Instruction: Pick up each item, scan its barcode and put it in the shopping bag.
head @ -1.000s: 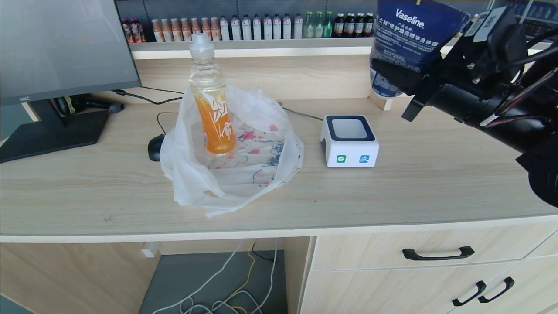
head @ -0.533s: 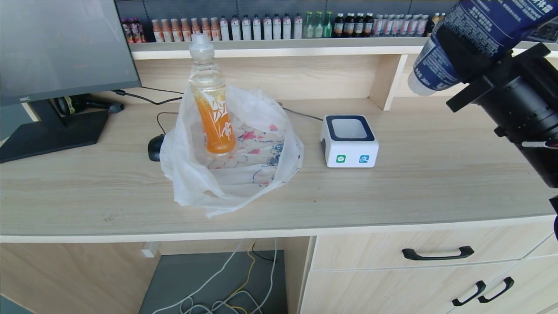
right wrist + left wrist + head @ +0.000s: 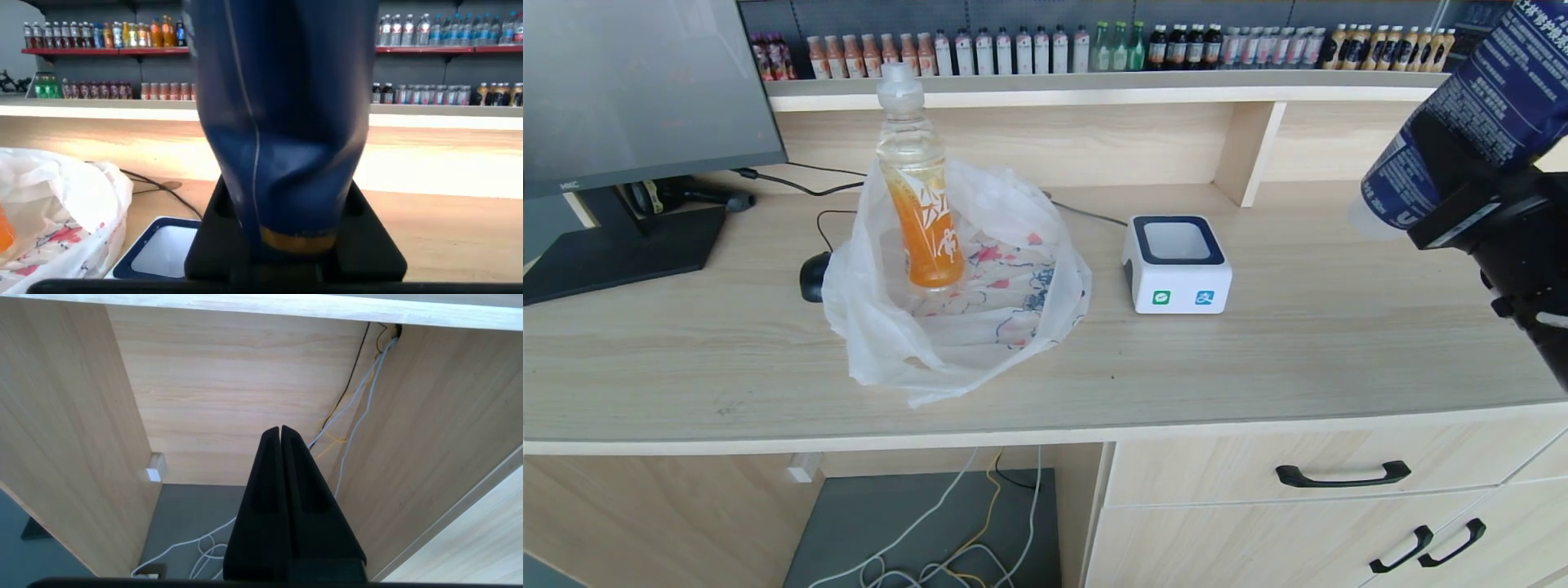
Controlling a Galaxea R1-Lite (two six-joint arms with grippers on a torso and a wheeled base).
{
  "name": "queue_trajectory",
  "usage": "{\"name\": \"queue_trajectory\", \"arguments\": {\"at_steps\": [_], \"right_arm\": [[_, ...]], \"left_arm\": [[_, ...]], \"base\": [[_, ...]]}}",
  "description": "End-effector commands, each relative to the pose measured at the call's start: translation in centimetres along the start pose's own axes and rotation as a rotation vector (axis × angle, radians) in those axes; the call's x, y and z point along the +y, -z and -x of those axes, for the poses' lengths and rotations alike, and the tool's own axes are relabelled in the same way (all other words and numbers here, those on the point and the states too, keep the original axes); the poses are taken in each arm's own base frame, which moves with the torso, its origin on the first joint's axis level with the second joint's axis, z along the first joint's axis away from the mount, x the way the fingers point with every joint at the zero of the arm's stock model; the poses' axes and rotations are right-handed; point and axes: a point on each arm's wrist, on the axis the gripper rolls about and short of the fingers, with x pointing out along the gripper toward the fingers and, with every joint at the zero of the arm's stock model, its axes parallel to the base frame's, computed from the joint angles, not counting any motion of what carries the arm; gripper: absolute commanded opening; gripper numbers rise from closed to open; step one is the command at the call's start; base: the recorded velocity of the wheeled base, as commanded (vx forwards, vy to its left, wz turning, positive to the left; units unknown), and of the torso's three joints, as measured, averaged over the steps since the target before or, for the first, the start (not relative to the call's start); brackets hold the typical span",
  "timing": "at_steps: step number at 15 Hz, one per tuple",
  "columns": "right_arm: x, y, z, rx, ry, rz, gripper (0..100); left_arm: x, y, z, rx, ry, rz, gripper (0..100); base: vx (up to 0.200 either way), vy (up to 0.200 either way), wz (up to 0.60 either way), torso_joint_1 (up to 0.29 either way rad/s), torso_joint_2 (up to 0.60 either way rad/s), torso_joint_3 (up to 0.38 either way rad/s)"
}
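My right gripper (image 3: pixel 1450 175) hangs at the far right above the counter, shut on a dark blue pouch (image 3: pixel 1470 122) that tilts up and to the right. In the right wrist view the blue pouch (image 3: pixel 282 122) stands between the fingers of the right gripper (image 3: pixel 286 224). The white barcode scanner box (image 3: pixel 1176 263) sits on the counter well left of the pouch. A white plastic shopping bag (image 3: pixel 980 327) lies open at the centre, with an orange drink bottle (image 3: pixel 920 196) upright inside it. My left gripper (image 3: pixel 282 441) is shut and empty, down in front of the opening under the counter.
A monitor (image 3: pixel 645 90) stands at the back left, with a black mouse (image 3: pixel 814 278) and cables beside the bag. A raised wooden ledge with a divider (image 3: pixel 1250 151) runs along the back. Drawers (image 3: pixel 1339 474) sit under the counter's right half.
The right arm has carried the pouch rightward, from above and behind the scanner to the far right edge, tilting it over. Bag, bottle and scanner have stayed put.
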Motion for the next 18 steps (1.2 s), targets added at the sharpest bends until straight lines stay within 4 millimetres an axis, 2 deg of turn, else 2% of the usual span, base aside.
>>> {"name": "queue_trajectory", "arguments": {"at_steps": [1, 4, 9, 18], "right_arm": [[-0.2, -0.8, 0.5, -0.021, 0.013, -0.001, 0], [-0.5, -0.6, 1.0, -0.008, 0.021, 0.002, 0], [-0.7, -0.4, 1.8, 0.013, 0.023, -0.015, 0], [-0.6, 0.1, 1.6, 0.028, 0.011, -0.018, 0]], "left_arm": [[0.0, 0.0, 0.0, -0.001, 0.000, 0.001, 0], [0.0, 0.0, 0.0, -0.001, 0.000, 0.002, 0], [0.0, 0.0, 0.0, -0.001, 0.000, 0.010, 0], [0.0, 0.0, 0.0, -0.001, 0.000, 0.010, 0]], "base": [[0.000, 0.000, 0.00, 0.000, 0.00, 0.000], [0.000, 0.000, 0.00, 0.000, 0.00, 0.000], [0.000, 0.200, 0.00, 0.003, 0.00, 0.002], [0.000, 0.200, 0.00, 0.000, 0.00, 0.002]]}}
